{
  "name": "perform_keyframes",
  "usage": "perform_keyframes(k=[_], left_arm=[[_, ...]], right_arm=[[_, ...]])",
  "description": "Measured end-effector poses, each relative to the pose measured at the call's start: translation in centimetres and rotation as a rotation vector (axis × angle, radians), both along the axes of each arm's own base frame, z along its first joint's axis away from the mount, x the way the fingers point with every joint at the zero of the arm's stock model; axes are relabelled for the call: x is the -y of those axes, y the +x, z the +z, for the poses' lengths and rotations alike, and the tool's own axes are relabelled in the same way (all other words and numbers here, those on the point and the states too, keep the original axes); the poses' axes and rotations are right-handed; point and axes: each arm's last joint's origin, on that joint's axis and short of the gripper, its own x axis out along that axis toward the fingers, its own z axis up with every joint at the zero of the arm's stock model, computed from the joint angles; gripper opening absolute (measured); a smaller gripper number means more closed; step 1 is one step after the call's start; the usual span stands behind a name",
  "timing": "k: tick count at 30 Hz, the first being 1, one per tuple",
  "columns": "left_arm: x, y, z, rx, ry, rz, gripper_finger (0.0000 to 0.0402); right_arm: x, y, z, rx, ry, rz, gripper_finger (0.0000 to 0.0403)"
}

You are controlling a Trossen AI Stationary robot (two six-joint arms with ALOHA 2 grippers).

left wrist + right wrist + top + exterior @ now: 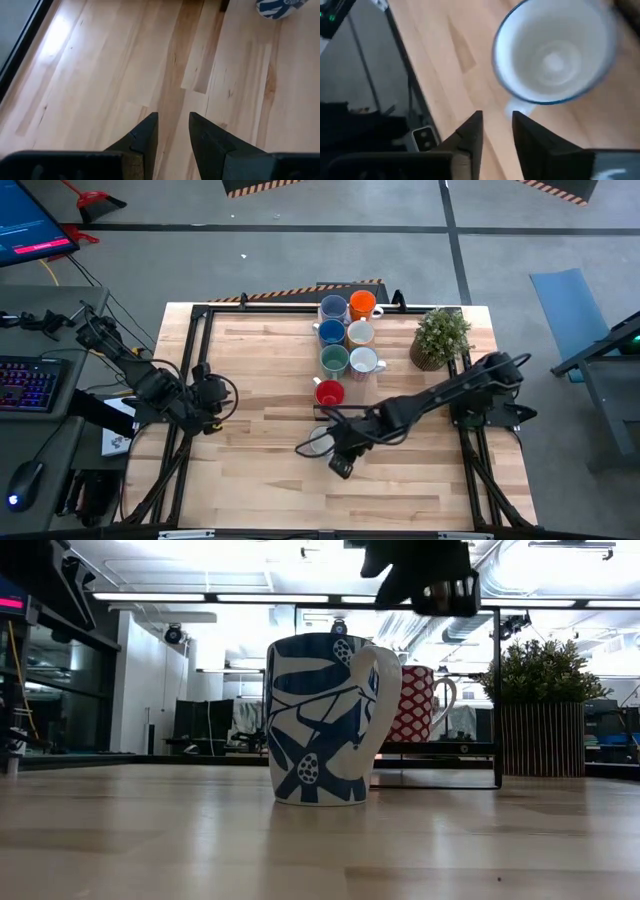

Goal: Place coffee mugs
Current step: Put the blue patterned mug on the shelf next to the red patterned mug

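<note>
White mug with blue pattern (325, 720) is seen upright on the table (260, 470), alone near the middle, apart from the 7 other mugs (346, 335) clustered at the far edge beside the potted plant (440, 338). Right gripper (497, 125) is positioned just above this mug's handle, fingers slightly parted, nothing grasped. Left gripper (172, 130) is parked well above the table's left edge, fingers parted and empty.
</note>
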Motion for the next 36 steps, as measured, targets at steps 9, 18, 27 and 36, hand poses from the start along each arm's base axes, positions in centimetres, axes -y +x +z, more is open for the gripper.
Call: perform_keyframes(k=[9,18,27,36], left_arm=[[0.0,0.0,0.0,-0.009,0.016,-0.021,0.0099],[0.0,0.0,0.0,-0.012,0.027,-0.032,0.0099],[0.0,0.0,0.0,-0.012,0.04,-0.038,0.0099],[-0.1,0.0,0.0,-0.019,0.077,-0.067,0.0099]], right_arm=[[0.5,0.9,0.4,-0.064,0.075,-0.069,0.0146],[1.6,0.2,3.2,-0.149,-0.072,-0.2,0.0149],[0.4,0.3,2.2,-0.175,-0.105,-0.284,0.0149],[-0.5,0.8,0.9,-0.19,-0.09,-0.363,0.0149]])
